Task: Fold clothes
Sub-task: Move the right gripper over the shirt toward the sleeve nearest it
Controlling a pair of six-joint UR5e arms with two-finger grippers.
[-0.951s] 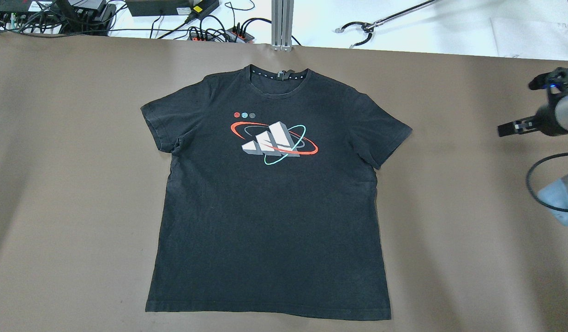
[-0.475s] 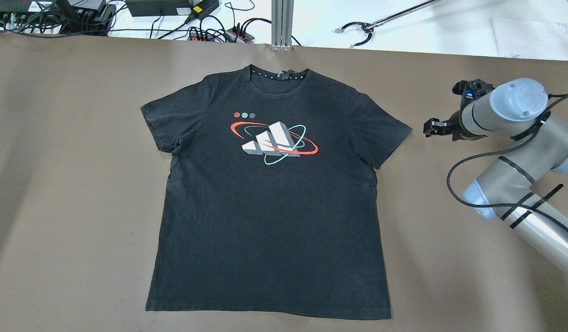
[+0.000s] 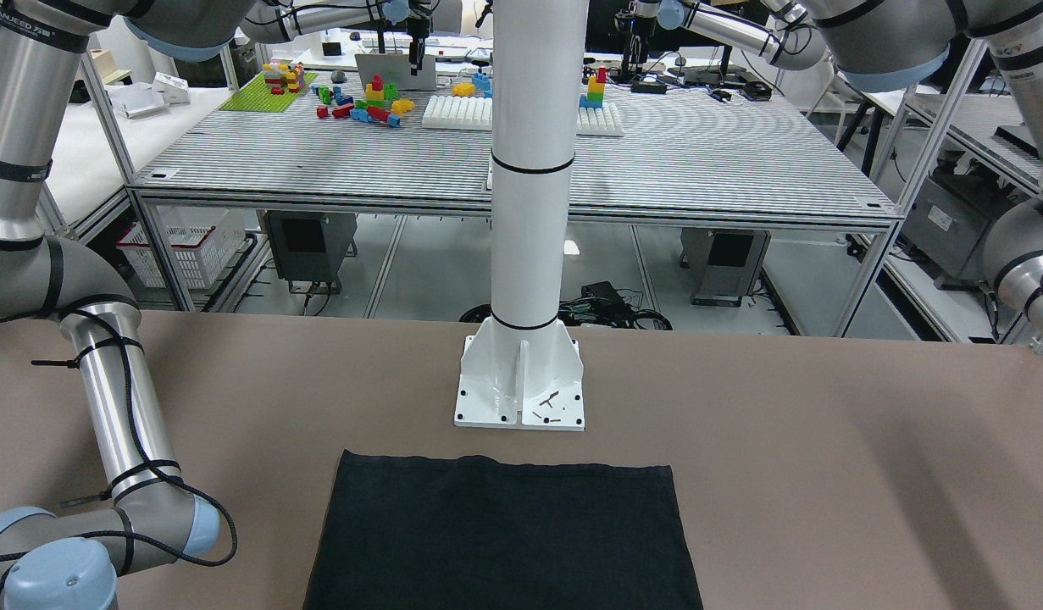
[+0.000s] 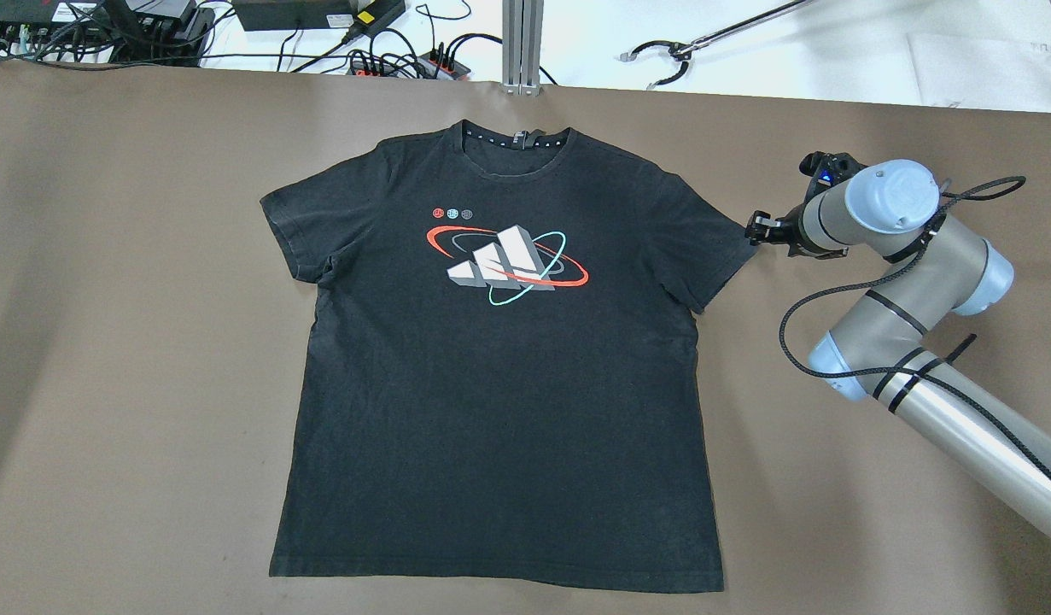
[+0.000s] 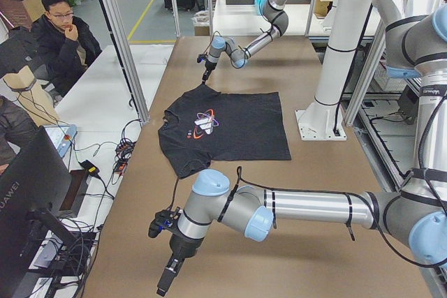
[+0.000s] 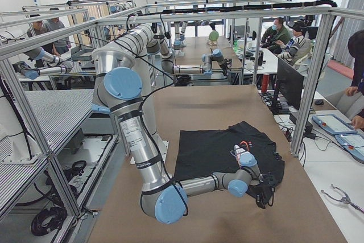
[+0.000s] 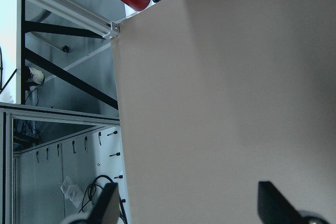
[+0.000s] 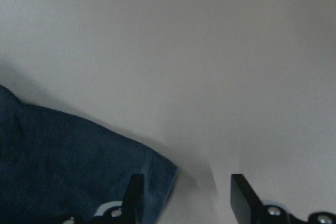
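Note:
A black T-shirt point(image 4: 499, 384) with a white, red and teal print lies flat and face up on the brown table. It also shows in the front view point(image 3: 500, 534) and the exterior left view point(image 5: 223, 127). My right gripper point(image 4: 754, 229) is low at the tip of the sleeve on the view's right. In the right wrist view it point(image 8: 184, 198) is open, and the sleeve corner point(image 8: 79, 166) lies by one finger. My left gripper point(image 7: 189, 205) is open over bare table near the table's end, far from the shirt. It also shows in the exterior left view point(image 5: 170, 273).
Cables and power strips point(image 4: 388, 51) and an aluminium post point(image 4: 522, 43) line the far edge. A grabber tool point(image 4: 670, 55) lies beyond it. The white pillar's base plate point(image 3: 521, 381) stands by the shirt's hem. An operator point(image 5: 63, 33) sits past the table.
My right arm has swung left across the table. Its gripper went from the view's right edge to the shirt's sleeve tip. The shirt has not moved.

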